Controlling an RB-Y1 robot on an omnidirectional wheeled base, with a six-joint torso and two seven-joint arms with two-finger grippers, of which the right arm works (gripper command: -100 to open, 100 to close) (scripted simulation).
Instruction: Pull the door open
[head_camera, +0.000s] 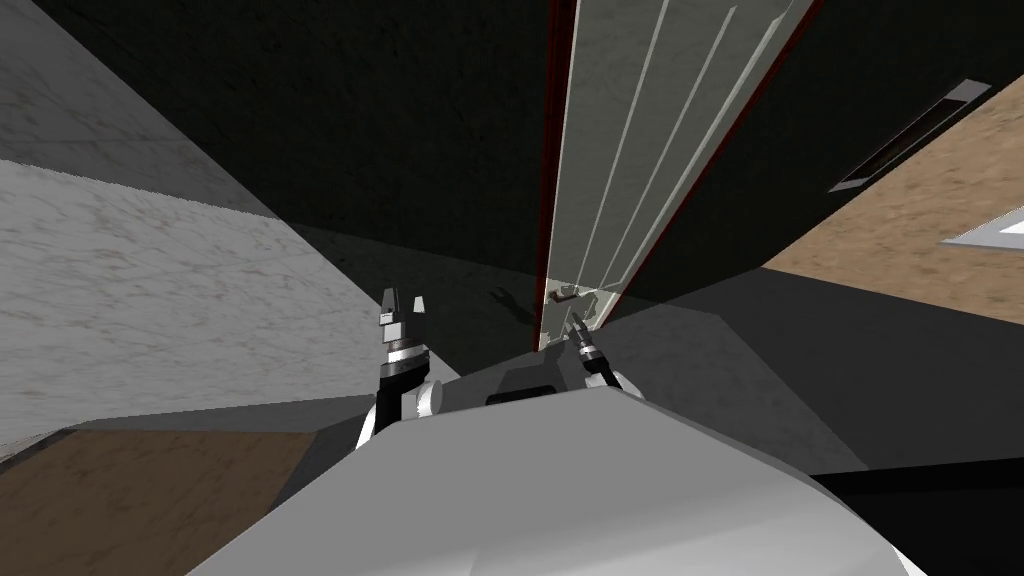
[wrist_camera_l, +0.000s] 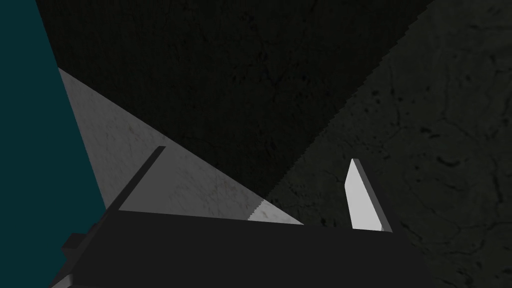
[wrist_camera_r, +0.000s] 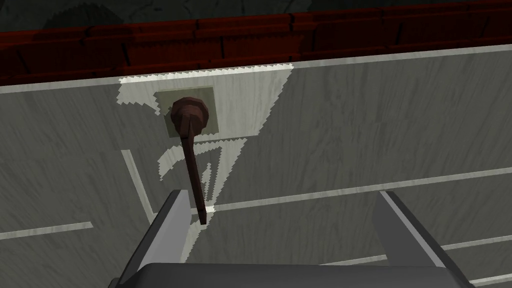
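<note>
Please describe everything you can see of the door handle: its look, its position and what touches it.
The door handle is a dark brown, matte lever; I cannot tell its material. Its rounded hub sits on a pale square plate near the dark red edge of the grey door. A thin straight bar runs from the hub toward the right gripper. Its tip lies between the open fingers, close beside one finger; whether they touch is unclear.
</note>
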